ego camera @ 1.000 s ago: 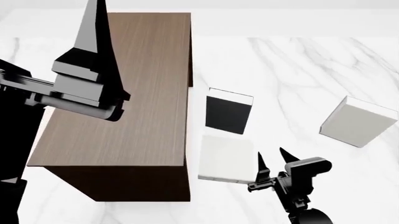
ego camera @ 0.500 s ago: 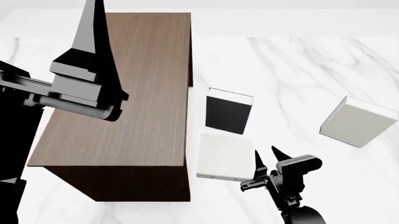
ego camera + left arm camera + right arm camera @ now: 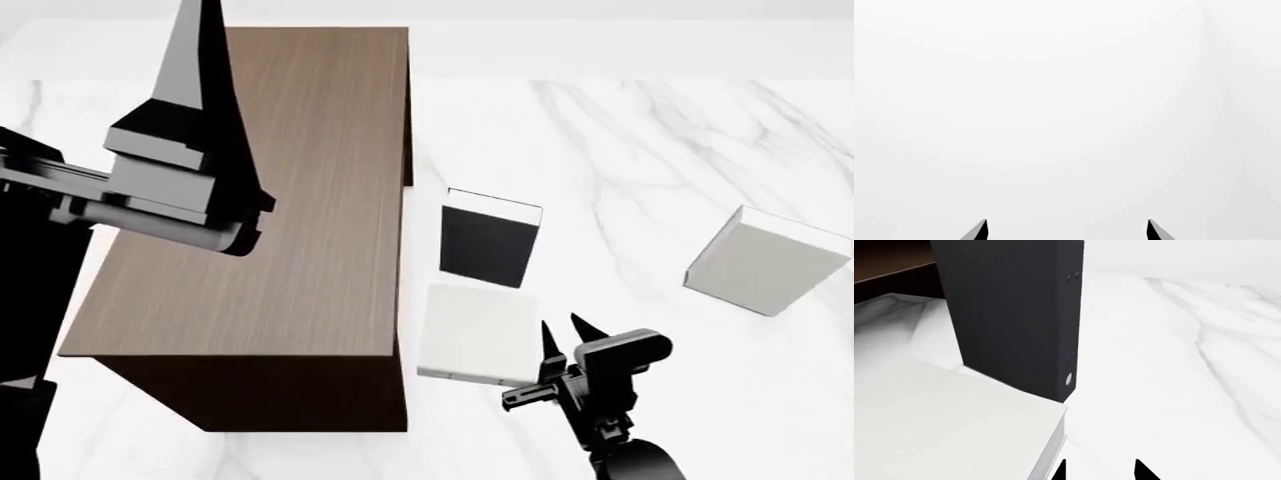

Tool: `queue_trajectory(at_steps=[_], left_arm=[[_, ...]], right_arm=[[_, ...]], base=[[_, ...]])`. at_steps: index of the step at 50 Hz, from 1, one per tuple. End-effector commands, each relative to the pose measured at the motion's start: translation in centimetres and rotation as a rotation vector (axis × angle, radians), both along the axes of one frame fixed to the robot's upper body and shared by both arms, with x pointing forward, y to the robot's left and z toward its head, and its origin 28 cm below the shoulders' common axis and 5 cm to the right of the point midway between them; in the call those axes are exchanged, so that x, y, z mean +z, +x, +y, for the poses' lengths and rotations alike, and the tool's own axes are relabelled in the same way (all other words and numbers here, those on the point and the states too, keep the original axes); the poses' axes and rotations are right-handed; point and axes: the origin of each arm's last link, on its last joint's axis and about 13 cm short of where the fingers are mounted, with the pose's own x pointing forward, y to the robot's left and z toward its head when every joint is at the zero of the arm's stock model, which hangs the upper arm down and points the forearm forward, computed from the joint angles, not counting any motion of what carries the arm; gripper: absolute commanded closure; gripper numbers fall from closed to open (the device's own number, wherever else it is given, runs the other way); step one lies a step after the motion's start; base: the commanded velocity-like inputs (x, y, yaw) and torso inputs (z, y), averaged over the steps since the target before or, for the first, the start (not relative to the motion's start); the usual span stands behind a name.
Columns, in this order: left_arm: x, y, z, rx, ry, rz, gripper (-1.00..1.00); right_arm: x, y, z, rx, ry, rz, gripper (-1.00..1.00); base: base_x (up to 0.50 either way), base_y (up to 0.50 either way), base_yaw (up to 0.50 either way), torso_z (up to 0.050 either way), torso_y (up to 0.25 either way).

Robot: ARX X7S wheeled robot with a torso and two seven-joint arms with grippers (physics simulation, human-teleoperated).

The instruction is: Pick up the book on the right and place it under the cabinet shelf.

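Cabinet shelf (image 3: 267, 220): dark wood. White book (image 3: 478, 335) beside it, flat on marble table (image 3: 641, 150); right gripper (image 3: 563, 332) open, empty, alongside; left gripper (image 3: 1066, 229) open, raised

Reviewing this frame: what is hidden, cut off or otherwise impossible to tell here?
- Left wrist view: blank white; only the left hand tips show, no object.
- Head view: space beneath the cabinet is hidden by its top.
- Right wrist view: the white book is cut off by the picture edge; the right hand shows tips only.
- Head view: contact between right hand and white book is unclear.
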Motion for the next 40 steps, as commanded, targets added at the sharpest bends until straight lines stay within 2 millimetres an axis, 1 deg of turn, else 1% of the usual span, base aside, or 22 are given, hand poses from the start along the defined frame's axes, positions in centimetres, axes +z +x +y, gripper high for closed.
queue_trajectory(at_steps=[1,8,40], left_arm=[[0.1,0.1,0.0,-0.003,0.002,0.0,-1.0],[0.2,0.1,-0.1,-0.003,0.003,-0.002,-1.0],[0.2,0.0,0.0,-0.006,0.004,-0.008,-1.0]], right_arm=[[-5.0,-3.5,3.2,0.191,-0.182,0.292,-1.0],[-4.9,-3.6,3.3,0.203,-0.188,0.293,-1.0],[-4.2,-3.9,5.1,0.322,-0.22,0.277,-1.0]], base=[[0.0,0.0,0.01,-0.01,-0.01],[0.0,0.0,0.01,-0.003,-0.008],[0.0,0.0,0.01,-0.003,-0.009]])
